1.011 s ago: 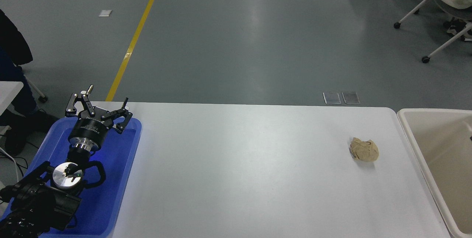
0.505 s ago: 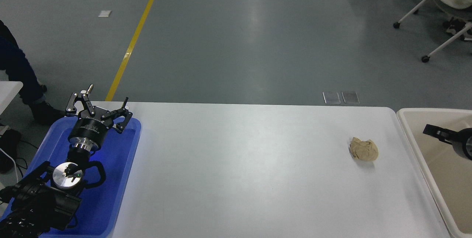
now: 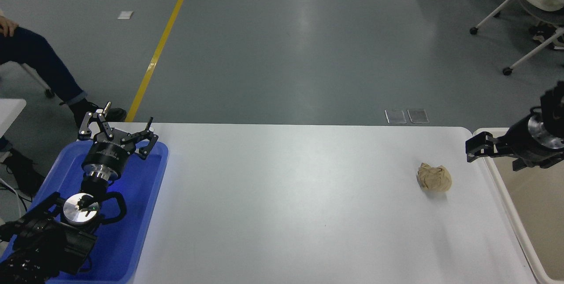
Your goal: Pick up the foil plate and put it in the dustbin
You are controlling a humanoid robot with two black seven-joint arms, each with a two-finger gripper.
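Note:
The foil plate is not in view. The dustbin [image 3: 515, 222] is a cream bin with a tan inside, standing at the table's right end and cut off by the picture's right edge. My right gripper [image 3: 478, 147] reaches in from the right edge, above the bin's far left corner and the table's right end. It holds nothing that I can see. My left gripper [image 3: 128, 114] is open and empty, parked over the blue tray at the lower left.
A small crumpled brown paper ball [image 3: 434, 177] lies on the white table [image 3: 286, 196], left of my right gripper. A blue tray [image 3: 145, 213] sits at the table's left end. A seated person's leg [image 3: 44, 66] is at the far left. Wheeled chairs [image 3: 528, 20] stand at the top right.
My right arm has come into view from the right edge and moved across from over the bin to above its far left corner. The person at the left has shifted their legs.

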